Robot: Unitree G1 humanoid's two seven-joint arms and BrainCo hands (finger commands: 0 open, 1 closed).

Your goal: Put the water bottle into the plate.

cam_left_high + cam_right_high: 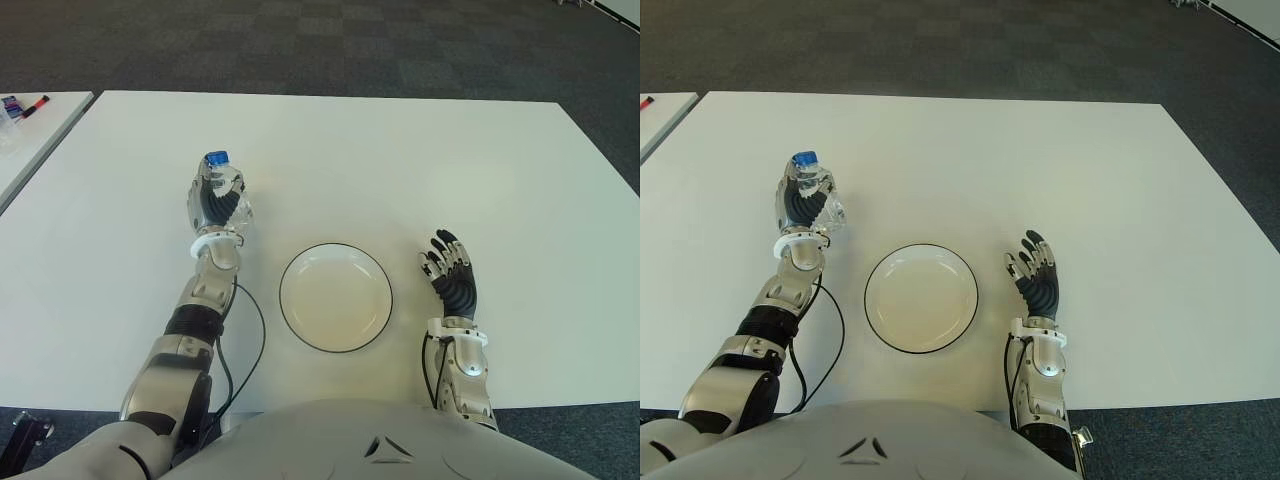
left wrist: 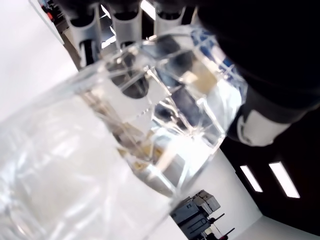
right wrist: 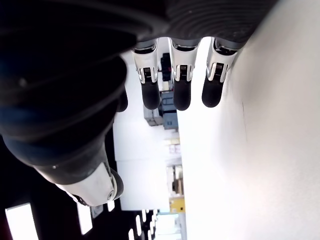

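— Where's the water bottle [image 1: 222, 190] now?

— In the left hand [image 1: 215, 205], fingers wrapped round its clear body, blue cap up, off to the left of the plate [image 1: 335, 297] and a bit beyond it. I can't tell whether its base is still touching the counter [image 1: 400, 150].

— What worries you?

— The grip. That plastic is smooth and see-through, and the wrist view shows the fingers [image 2: 125, 25] only across part of the body. If it tilts on the way over, I'd guess it could slide out or land on the rim and roll off. The plate is shallow, so a bottle set down upright near the edge might tip it or topple.

— And the right hand [image 1: 450, 275]?

— Idle, just right of the plate, fingers loose and spread, holding nothing. It's close enough that a wide swing could clip it, though that looks unlikely.

— The surface?

— Plain white counter, mostly bare. Another white table [image 1: 30, 130] stands at the far left with a red marker [image 1: 37, 103] on it. Dark carpet [image 1: 300, 40] beyond.
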